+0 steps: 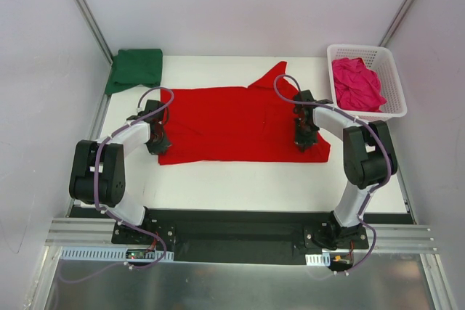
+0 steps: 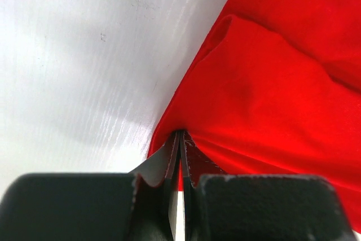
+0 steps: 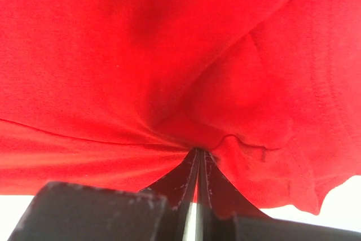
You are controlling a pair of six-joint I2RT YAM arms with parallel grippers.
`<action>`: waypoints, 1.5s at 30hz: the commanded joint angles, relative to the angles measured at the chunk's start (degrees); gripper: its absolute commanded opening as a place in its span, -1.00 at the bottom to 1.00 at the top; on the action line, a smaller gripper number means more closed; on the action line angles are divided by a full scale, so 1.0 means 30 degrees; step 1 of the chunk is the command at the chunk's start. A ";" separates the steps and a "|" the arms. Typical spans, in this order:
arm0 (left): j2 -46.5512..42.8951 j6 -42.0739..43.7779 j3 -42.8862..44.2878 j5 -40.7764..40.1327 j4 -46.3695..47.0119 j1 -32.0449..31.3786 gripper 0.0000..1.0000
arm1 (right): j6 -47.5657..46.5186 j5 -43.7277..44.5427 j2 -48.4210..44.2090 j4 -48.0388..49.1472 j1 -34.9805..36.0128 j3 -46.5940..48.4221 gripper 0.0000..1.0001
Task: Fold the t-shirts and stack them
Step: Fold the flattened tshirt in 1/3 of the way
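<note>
The red t-shirt [image 1: 240,121] lies spread across the middle of the white table, one sleeve pointing to the back. My left gripper [image 1: 158,140] is shut on the red shirt's left edge [image 2: 237,100]. My right gripper [image 1: 303,141] is shut on the red shirt near its right end [image 3: 169,71]. In both wrist views the jaws are pinched together with red cloth drawn into them. The dark green t-shirt [image 1: 135,68] lies folded at the back left corner. The magenta-pink t-shirt [image 1: 356,83] lies crumpled in the basket.
The white lattice basket [image 1: 389,59] stands at the back right of the table. White walls with metal posts close in the back and sides. A black base plate [image 1: 232,226] and aluminium rail run along the near edge.
</note>
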 commanded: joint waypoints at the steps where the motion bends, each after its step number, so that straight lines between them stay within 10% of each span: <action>1: -0.0072 0.0087 0.0158 -0.2210 -0.1335 0.0359 -1.00 | -0.0524 0.2910 0.0166 -0.1487 -0.0318 0.0232 -0.91; 26: -0.5368 0.0351 0.2266 0.0658 -0.1892 0.0124 -1.00 | -0.0055 0.3177 -0.4633 -0.1314 -0.0377 0.0350 -0.93; 38: -0.5437 0.0234 0.1858 0.4203 0.1766 -0.0168 -0.84 | -0.0114 -0.4375 -0.4905 0.2348 -0.0377 0.0349 -0.48; 45: -0.3648 -0.0264 0.0598 0.5581 0.4434 -0.0959 -0.86 | 0.0062 -0.5498 -0.3294 0.3463 0.0091 0.0494 -0.59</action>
